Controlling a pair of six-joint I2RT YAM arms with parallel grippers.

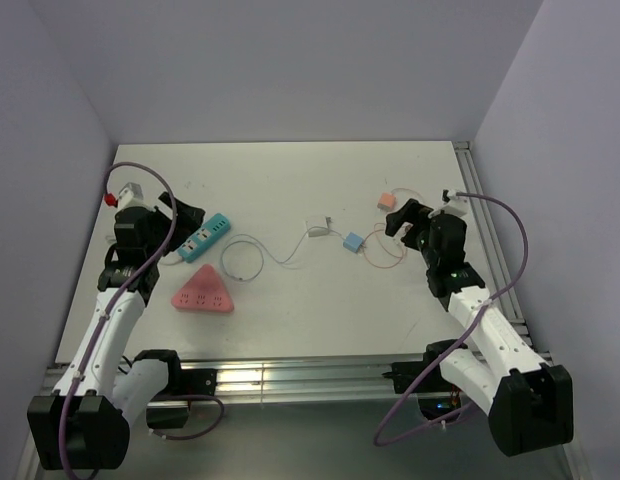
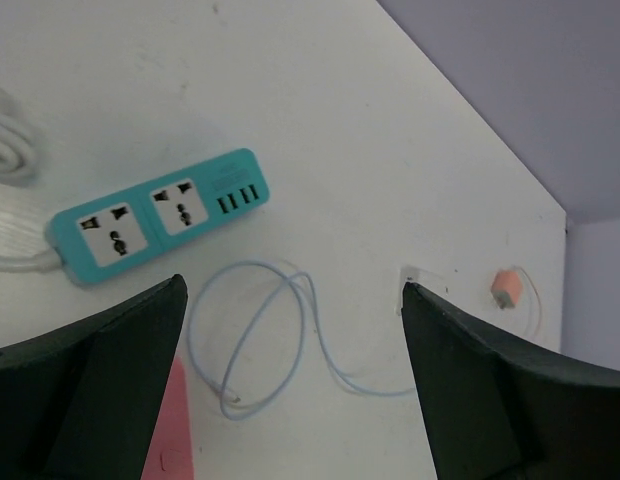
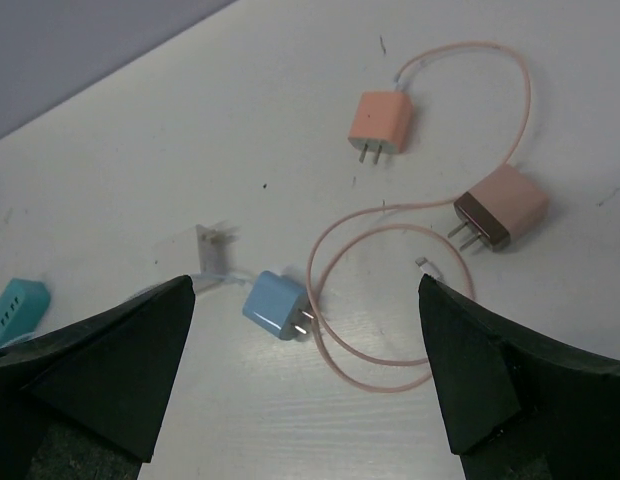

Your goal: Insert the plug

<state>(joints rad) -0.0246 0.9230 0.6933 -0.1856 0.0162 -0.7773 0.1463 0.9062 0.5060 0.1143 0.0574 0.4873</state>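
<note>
Both jaws stand open and hold nothing. Left gripper (image 2: 294,290) hovers near the teal plastic power strip (image 2: 155,215), right gripper (image 3: 306,285) near the small blue cube-shaped charger plug (image 3: 278,305). Its prongs touch the thin pink looped cable (image 3: 335,360), which may snag and drag when the plug is lifted.

A pink triangular socket block (image 1: 201,291) lies on the white table (image 1: 320,190).
</note>
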